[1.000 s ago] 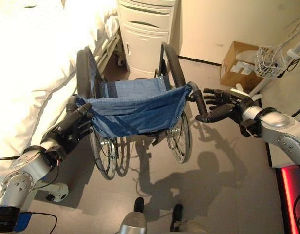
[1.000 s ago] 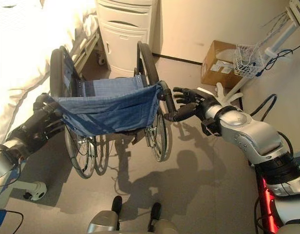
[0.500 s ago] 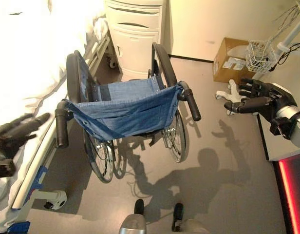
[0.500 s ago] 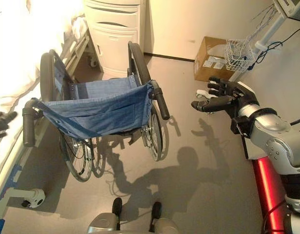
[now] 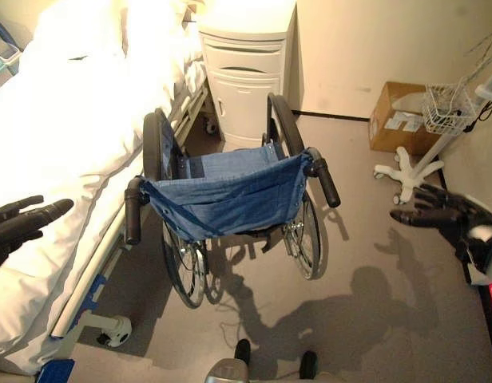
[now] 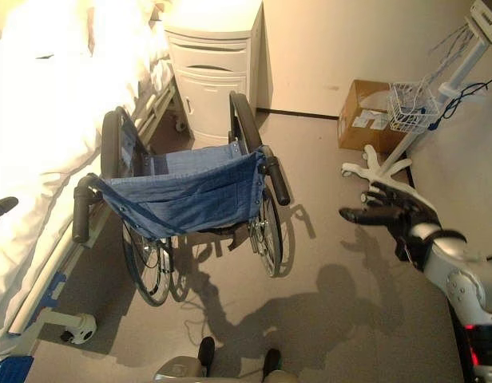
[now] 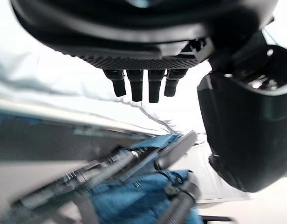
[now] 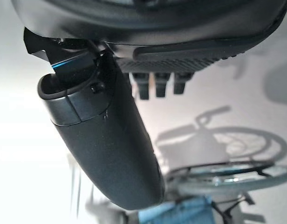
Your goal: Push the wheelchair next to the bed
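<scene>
Wheelchair (image 5: 230, 199) sits free beside the bed (image 5: 62, 152), near the cabinet (image 5: 246, 72), and could roll or swing off line since nothing holds its handles. Left robot hand (image 5: 22, 223) hovers spread over the bedding; right robot hand (image 6: 390, 211) hangs spread, well apart from the chair.
</scene>
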Available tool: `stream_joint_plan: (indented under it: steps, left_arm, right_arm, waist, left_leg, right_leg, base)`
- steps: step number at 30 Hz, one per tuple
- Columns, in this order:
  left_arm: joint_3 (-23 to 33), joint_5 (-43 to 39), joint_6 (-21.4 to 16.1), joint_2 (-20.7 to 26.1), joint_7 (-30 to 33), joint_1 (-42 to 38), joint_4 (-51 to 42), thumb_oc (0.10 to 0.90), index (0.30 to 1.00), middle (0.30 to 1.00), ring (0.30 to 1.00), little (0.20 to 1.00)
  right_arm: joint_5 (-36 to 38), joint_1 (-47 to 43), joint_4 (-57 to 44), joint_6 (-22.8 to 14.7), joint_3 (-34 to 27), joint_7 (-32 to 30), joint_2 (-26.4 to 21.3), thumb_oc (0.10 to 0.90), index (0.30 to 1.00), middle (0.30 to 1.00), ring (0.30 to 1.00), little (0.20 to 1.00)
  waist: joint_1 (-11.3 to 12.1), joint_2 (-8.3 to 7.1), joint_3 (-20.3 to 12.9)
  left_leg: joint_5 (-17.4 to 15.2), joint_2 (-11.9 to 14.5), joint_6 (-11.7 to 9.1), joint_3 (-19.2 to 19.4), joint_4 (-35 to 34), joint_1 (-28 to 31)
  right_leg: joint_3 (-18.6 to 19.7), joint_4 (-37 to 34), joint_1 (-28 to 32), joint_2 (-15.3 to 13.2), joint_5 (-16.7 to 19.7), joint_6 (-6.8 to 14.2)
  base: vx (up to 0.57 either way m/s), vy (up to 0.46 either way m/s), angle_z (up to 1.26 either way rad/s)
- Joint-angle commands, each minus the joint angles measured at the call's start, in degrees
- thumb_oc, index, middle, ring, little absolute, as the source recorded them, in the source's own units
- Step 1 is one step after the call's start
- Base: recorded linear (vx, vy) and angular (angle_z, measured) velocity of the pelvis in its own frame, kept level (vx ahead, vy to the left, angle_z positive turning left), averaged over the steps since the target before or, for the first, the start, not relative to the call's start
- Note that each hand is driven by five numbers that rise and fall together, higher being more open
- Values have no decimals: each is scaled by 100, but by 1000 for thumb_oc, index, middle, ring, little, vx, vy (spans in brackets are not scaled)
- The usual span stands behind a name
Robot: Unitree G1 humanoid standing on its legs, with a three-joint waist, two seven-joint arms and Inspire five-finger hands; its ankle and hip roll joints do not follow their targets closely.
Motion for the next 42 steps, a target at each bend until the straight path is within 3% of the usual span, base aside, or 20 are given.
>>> stream_joint_plan:
  steps: [1,2,5,9,12,15,18,21,23,24,27,33,42]
  left_arm:
    - [-308,-639,-64,-86,557,-35,-73,800,900,900,900,900]
    - [-878,-1020,153,-758,910,3,-148,800,900,900,900,900]
    - [-1684,-1067,383,-1312,1066,-148,410,800,900,900,900,900]
    - [-2441,-994,271,-1836,1095,-509,1751,800,900,900,900,900]
    - [-3244,-666,-235,-2725,996,-964,3667,800,900,900,900,900]
    - [-3529,-390,-444,-3189,968,-1177,4551,800,900,900,900,900]
    - [-3816,140,-889,-3676,1116,-1527,5671,800,900,900,900,900]
    - [-4021,567,-1767,-3886,1863,-1780,6110,800,900,900,900,900]
    - [-4096,701,-1957,-3981,2102,-1876,6093,800,900,900,900,900]
    - [-4253,1052,-2178,-4110,2026,-1900,6194,800,900,900,900,900]
    - [-4586,1453,-2381,-4232,1913,-1893,6312,800,900,900,900,900]
    - [-4639,1121,-2186,-4346,2048,-2014,6846,800,900,900,900,900]
    - [-4857,1459,-1901,-4438,1891,-2160,7154,800,900,900,900,900]
  right_arm:
    - [-980,-80,398,-558,-174,-402,-58,800,900,900,900,900]
    - [-1400,239,752,-494,-108,-756,145,800,900,900,900,900]
    - [-1044,473,1260,-559,152,-1115,624,800,900,900,900,900]
    - [-937,415,2283,-772,628,-1536,1171,800,900,900,900,900]
    - [-948,136,4281,-1054,991,-1275,1836,800,900,900,900,900]
    - [-730,20,4928,-1203,1137,-1331,2220,800,900,900,900,900]
    - [-691,-103,5563,-1343,1348,-1290,2741,800,900,900,900,900]
    - [-1568,-138,5943,-1497,1766,-822,3039,800,900,900,900,900]
    - [-2088,-137,6001,-1590,2061,-553,3160,800,900,900,900,900]
    - [-2686,-105,6111,-1728,2390,-285,3298,800,900,900,900,900]
    - [-3287,-44,6106,-1879,2721,-23,3359,800,900,900,900,900]
    - [-2568,-105,6456,-1537,2735,437,3526,800,900,900,900,900]
    - [-2826,-164,6777,-1525,2688,637,3622,800,900,900,900,900]
  waist:
    - [-72,-36,-452]
    - [-76,-26,-416]
    - [-90,2,-359]
    - [-111,26,-345]
    - [-81,84,-373]
    - [-77,88,-396]
    - [-135,64,-459]
    - [-181,39,-524]
    - [-187,18,-547]
    - [-176,-4,-570]
    - [-167,-16,-565]
    - [-192,-19,-589]
    - [-258,-14,-713]
  left_leg:
    - [-71,61,-358,-15,82,63]
    - [-83,52,-341,-32,96,62]
    - [-98,32,-325,-49,147,56]
    - [-120,14,-315,-50,159,46]
    - [-141,5,-309,-67,139,54]
    - [-162,-5,-286,-81,140,54]
    - [-187,-10,-259,-55,105,66]
    - [-204,-12,-245,-45,80,69]
    - [-213,-22,-235,-57,72,58]
    - [-207,-30,-226,-83,68,35]
    - [-208,-31,-208,-88,59,13]
    - [-231,-54,-163,-111,12,26]
    - [-276,-35,-169,-48,12,32]
  right_leg:
    - [-423,11,317,-141,-85,305]
    - [-408,14,313,-147,-80,301]
    - [-411,23,315,-162,-59,286]
    - [-441,11,312,-186,-37,295]
    - [-466,11,295,-222,-12,311]
    - [-455,11,281,-235,-8,311]
    - [-406,11,253,-224,-8,298]
    - [-363,12,239,-218,-15,288]
    - [-350,14,222,-220,-13,278]
    - [-343,28,196,-226,-3,276]
    - [-374,54,172,-227,5,279]
    - [-405,72,184,-200,-32,257]
    - [-374,11,188,-198,6,269]
  base:
    - [-32,68,1]
    - [-25,50,1]
    - [-31,22,3]
    - [-13,0,-1]
    - [-9,19,8]
    - [2,-1,9]
    - [1,-4,1]
    - [0,0,0]
    - [0,0,0]
    - [0,0,0]
    - [-48,-8,1]
    - [-40,-5,3]
    - [-6,0,1]
